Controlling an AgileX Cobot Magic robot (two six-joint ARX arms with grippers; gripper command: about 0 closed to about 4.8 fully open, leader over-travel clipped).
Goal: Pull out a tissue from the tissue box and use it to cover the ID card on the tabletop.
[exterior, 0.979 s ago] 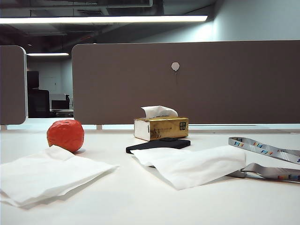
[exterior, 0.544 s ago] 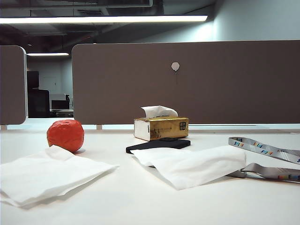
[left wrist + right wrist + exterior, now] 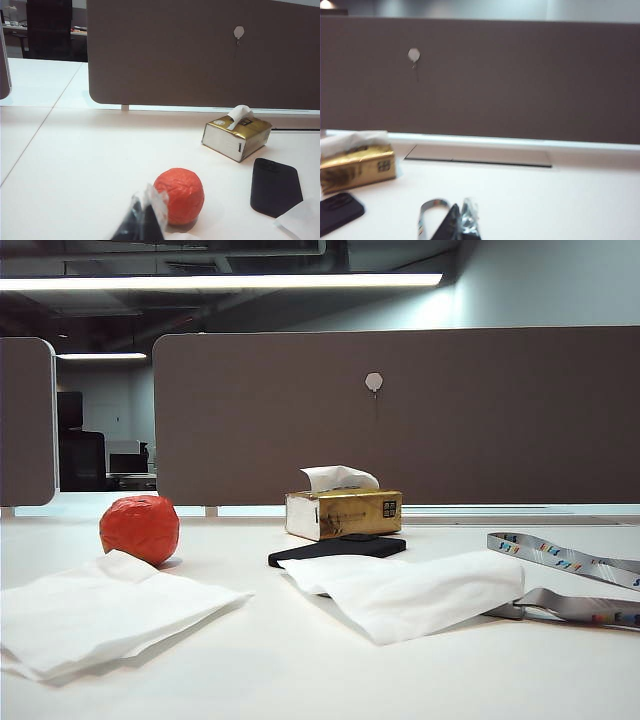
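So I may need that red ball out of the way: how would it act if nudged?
The red ball looks round but crinkled, so it would probably roll, though unevenly. Its wrinkled skin hints at crumpled paper or foil, likely light and easily dented. It sits free on the table beside the napkin, so little would stop it.

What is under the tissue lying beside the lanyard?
The tissue lies partly on the tabletop and partly over the black phone. The grey lanyard and its clip run in under its right edge. The ID card cannot be seen; presumably the sheet hides it.
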